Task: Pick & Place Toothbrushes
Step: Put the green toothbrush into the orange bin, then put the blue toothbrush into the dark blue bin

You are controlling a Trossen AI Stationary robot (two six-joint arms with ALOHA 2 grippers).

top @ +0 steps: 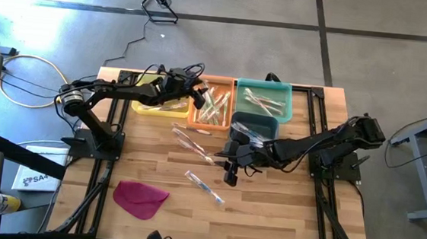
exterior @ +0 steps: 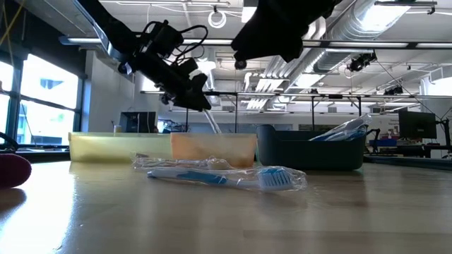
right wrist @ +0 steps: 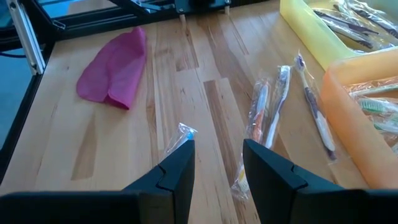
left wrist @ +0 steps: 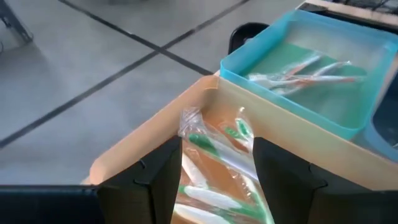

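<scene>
Seen from above, a pale wooden table (top: 267, 208) holds four shallow plastic bins along its far edge: a yellow bin (top: 154, 103), an orange bin (top: 213, 104), a teal bin (top: 264, 97) and a dark blue-grey bin (top: 255, 125).

The left gripper (top: 198, 97) hangs over the orange bin. Its two dark fingers are part open and empty, above green-handled toothbrushes (left wrist: 214, 152) in crinkly clear wrappers lying inside. This looks like the placing step — the fingers appear to have already opened so the brush drops among the others, without the slippery wrapper clinging to a finger.

The right gripper (top: 230, 170) hovers well above the middle of the table, fingers spread and empty. Just ahead of it, in its wrist view, lies the tip of a blue toothbrush (right wrist: 184, 132), also wrapped. Its likely job is to line up across the slim handle and pinch through the film.

More loose toothbrushes (top: 190, 139) lie between the bins and the right gripper; one wrapped brush (top: 204, 186) lies nearer the front edge. All are thin, stiff sticks in glossy, wrinkled sleeves — light and prone to sliding. A flat magenta cloth (top: 140, 198) rests soft and folded at the front left, well apart from the brushes.
</scene>
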